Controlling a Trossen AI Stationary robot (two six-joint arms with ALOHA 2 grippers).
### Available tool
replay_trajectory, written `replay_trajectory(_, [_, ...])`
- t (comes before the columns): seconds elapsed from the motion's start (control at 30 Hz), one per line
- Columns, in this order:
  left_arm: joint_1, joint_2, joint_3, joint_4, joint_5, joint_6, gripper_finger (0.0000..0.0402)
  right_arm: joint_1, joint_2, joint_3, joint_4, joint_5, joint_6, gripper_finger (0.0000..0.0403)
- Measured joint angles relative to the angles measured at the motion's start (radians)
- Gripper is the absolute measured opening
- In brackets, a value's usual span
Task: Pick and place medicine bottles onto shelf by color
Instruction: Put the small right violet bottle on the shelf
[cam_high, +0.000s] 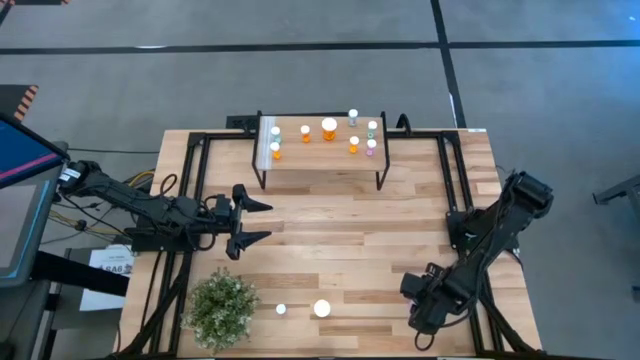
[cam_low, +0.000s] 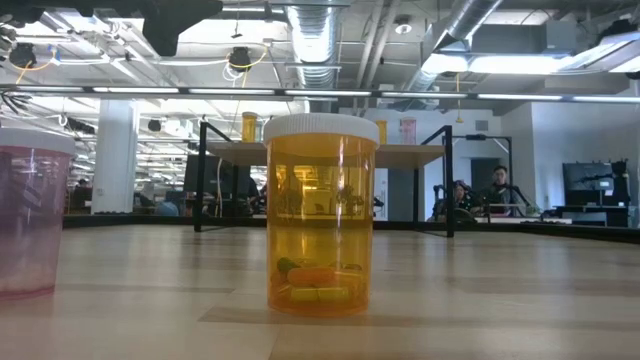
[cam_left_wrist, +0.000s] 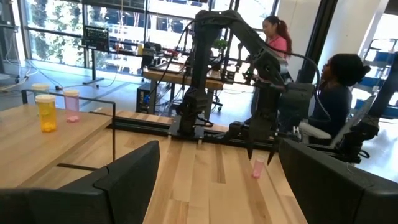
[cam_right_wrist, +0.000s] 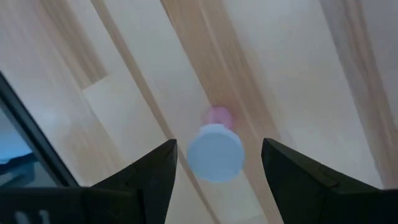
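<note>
The right pincer hangs over a small pink bottle near the right end of the tabletop's front edge, its fingers spread to either side of the white cap and not touching it. This looks like the reach before a grasp: the next move calls for lowering until the fingers flank the body, then closing, then carrying the bottle to the pink ones at the right end of the shelf.

The left pincer waits, spread and empty, near the left edge in front of the shelf.

Nine or so bottles already stand on the shelf (orange mid-plank, teal toward the left end, as far as can be made out). A large orange bottle and a pink-bodied one stand at the front edge beside the plant.

From above, the right arm hides the target bottle. From table height, only part of the left pincer shows, and the pink-bodied one is cut off at the side.
</note>
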Motion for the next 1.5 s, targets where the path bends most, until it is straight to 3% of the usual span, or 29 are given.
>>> replay_trajectory(0.2, [0.000,0.000,0.000,0.000,0.000,0.000,0.0318,0.000,0.035,0.000,-0.002,-0.019,-0.018,0.0248])
replay_trajectory(0.57, [0.000,0.000,0.000,0.000,0.000,-0.006,0.0318,-0.021,0.045,0.000,0.005,-0.017,-0.053,0.0173])
replay_trajectory(1.03, [0.000,0.000,0.000,-0.002,0.000,-0.005,0.0318,-0.053,0.045,0.000,0.009,-0.016,-0.100,0.0126])
replay_trajectory(1.3, [0.000,0.000,0.000,0.073,0.145,0.043,0.0318,-0.079,0.037,0.006,0.014,-0.016,-0.158,0.0129])
replay_trajectory(1.5, [0.000,0.000,-0.007,0.059,0.106,0.061,0.0318,-0.148,0.027,0.067,0.012,-0.010,-0.288,0.0129])
